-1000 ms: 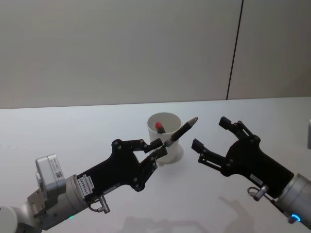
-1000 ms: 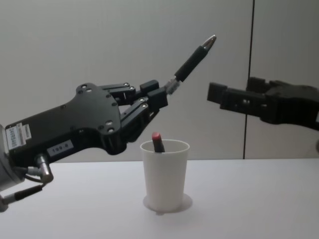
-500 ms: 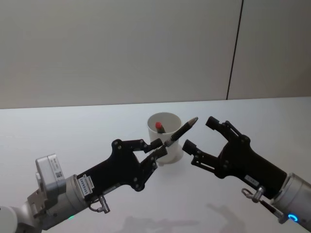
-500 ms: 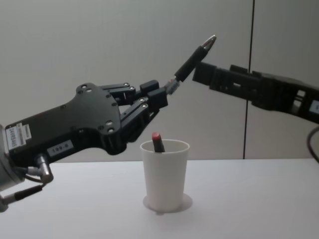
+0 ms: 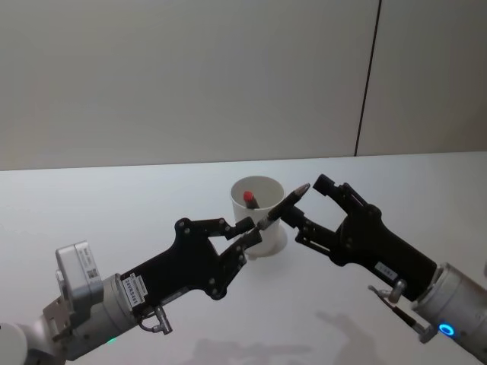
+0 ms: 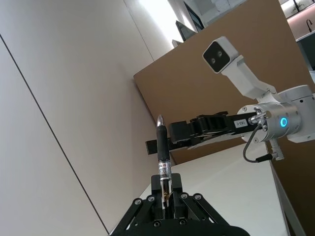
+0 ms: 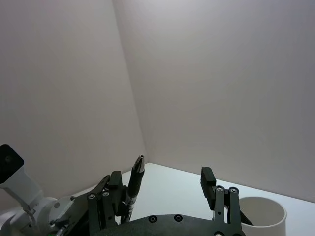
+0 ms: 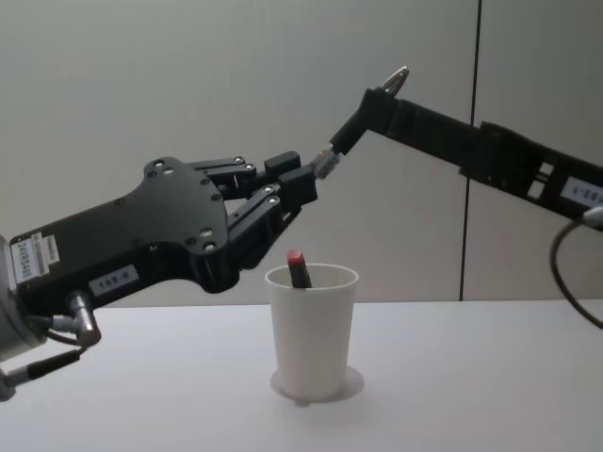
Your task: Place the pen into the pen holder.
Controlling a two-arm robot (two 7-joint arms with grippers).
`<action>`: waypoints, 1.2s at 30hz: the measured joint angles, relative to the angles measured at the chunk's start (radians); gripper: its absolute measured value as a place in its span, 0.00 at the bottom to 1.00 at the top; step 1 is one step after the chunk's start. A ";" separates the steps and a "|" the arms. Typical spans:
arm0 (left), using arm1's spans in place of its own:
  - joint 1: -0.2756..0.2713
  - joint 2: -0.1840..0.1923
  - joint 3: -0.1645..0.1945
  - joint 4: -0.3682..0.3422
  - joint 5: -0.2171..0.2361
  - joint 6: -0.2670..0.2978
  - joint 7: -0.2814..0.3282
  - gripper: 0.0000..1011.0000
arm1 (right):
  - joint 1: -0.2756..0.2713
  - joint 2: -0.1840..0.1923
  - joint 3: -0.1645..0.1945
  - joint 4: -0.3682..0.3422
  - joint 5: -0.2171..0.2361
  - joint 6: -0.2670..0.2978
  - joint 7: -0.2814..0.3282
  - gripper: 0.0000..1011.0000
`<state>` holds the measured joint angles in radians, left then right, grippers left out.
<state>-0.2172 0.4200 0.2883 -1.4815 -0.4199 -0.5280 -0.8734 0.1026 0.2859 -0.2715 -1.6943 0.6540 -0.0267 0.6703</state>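
A black pen (image 5: pixel 283 205) with a silver tip is held by its lower end in my left gripper (image 5: pixel 253 230), which is shut on it. The pen slants up over the white pen holder (image 5: pixel 272 237), clear of its rim. My right gripper (image 5: pixel 306 201) is open, with a finger on each side of the pen's upper half. From the chest view the pen (image 8: pixel 363 115) rises above the pen holder (image 8: pixel 311 330), with the right gripper (image 8: pixel 377 99) at its top. In the right wrist view the pen (image 7: pixel 134 184) stands close to one finger.
A second pen with a red cap (image 8: pixel 297 266) stands inside the cup. The cup rests on a white table (image 5: pixel 91 205) before a plain grey wall with a dark vertical seam (image 5: pixel 367 84).
My right gripper has swung in from the right towards the pen, and its open fingers now flank the pen's upper part. The left gripper and pen have stayed still.
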 joint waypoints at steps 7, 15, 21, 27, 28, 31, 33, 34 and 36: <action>0.000 0.000 0.000 0.000 0.000 0.000 0.000 0.13 | 0.024 -0.021 -0.008 0.040 0.044 0.012 0.019 0.99; 0.000 0.000 0.000 0.000 0.000 0.000 0.000 0.12 | 0.046 -0.041 -0.021 0.077 0.074 0.024 0.051 0.96; 0.000 0.000 0.000 0.000 0.000 0.000 0.000 0.12 | 0.060 -0.053 -0.032 0.096 0.084 0.033 0.073 0.83; 0.000 0.000 0.000 0.000 0.000 0.000 0.000 0.12 | 0.071 -0.062 -0.043 0.111 0.087 0.045 0.091 0.67; 0.000 0.000 0.000 0.000 0.000 0.000 0.000 0.12 | 0.072 -0.063 -0.045 0.114 0.087 0.047 0.092 0.63; 0.000 0.000 0.000 0.000 0.000 0.000 0.000 0.12 | 0.077 -0.067 -0.050 0.119 0.085 0.054 0.099 0.53; 0.000 0.000 0.000 0.000 0.000 0.000 0.000 0.12 | 0.079 -0.068 -0.053 0.121 0.084 0.057 0.102 0.47; 0.000 0.000 0.000 0.000 0.000 0.000 0.000 0.13 | 0.080 -0.069 -0.055 0.122 0.082 0.060 0.104 0.42; 0.000 0.000 0.000 0.000 0.000 0.000 0.000 0.12 | 0.081 -0.069 -0.057 0.123 0.080 0.062 0.106 0.38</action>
<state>-0.2172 0.4200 0.2883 -1.4816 -0.4199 -0.5280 -0.8734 0.1837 0.2164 -0.3286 -1.5716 0.7338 0.0357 0.7761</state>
